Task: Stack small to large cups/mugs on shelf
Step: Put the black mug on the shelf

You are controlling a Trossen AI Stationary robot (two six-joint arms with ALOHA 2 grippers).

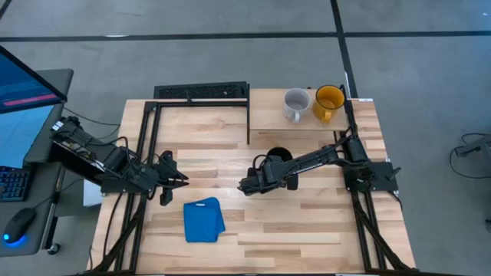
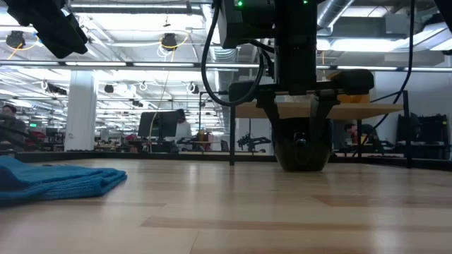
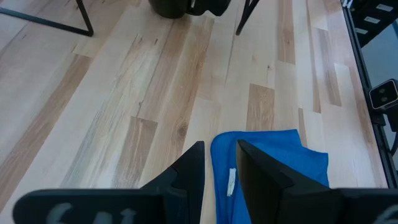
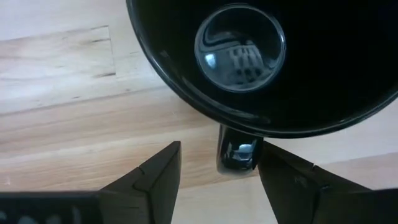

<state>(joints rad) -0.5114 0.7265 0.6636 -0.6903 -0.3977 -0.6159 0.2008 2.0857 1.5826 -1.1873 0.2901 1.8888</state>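
A black mug stands upright on the table in front of the shelf. My right gripper hangs over it, pointing steeply down and open. Its fingers stand on either side of the mug's handle without touching it. In the low view the black mug sits on its base between the dark fingers. A pale grey-white mug and a yellow mug stand side by side on the shelf. My left gripper waits open above the table's left part, nothing between its fingers.
A folded blue cloth lies near the table's front edge, just below my left gripper. The shelf's black legs stand behind the black mug. A black frame runs along the table's far and left edges.
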